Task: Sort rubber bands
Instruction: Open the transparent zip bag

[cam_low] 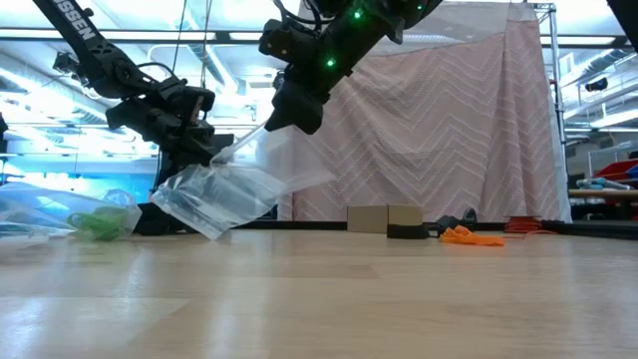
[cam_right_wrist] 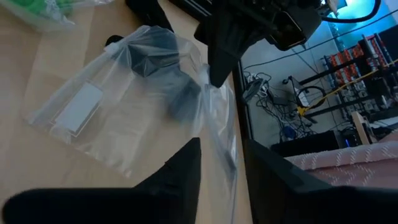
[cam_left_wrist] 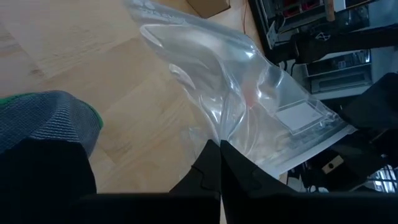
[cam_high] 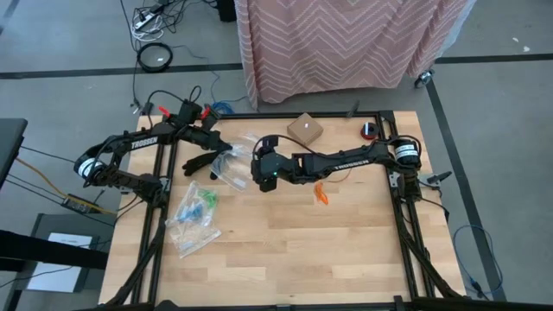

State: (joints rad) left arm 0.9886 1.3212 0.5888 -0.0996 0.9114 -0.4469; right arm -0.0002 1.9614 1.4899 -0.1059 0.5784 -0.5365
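Bag hangs between both grippers: left gripper clamped shut on its edge, right gripper half-closed around its upper edge. Orange rubber bands lie on bare wooden table.

Pink chevron curtain behind wooden table
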